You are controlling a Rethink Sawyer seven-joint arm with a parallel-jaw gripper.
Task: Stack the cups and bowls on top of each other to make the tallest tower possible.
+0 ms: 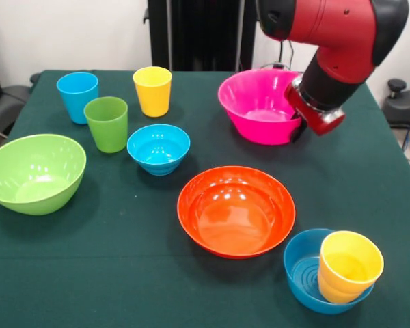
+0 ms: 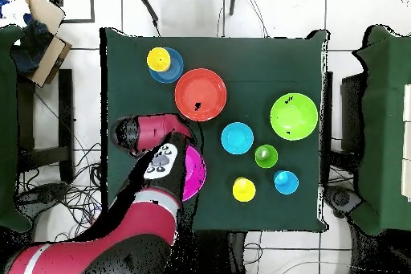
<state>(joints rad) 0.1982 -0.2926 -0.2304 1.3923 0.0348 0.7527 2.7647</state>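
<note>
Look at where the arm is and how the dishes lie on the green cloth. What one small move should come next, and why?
Probably lift the large glossy pink plastic bowl and carry it towards the wide glossy orange plastic bowl. The tool sits at the pink bowl's rim, though its grip cannot be made out. Nothing is stacked yet except a squat yellow-orange plastic cup in a small blue plastic bowl, and the orange bowl looks the broadest base.

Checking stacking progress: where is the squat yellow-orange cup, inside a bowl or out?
Inside: the yellow-orange cup sits in a small blue bowl, leaning against its rim.
</note>
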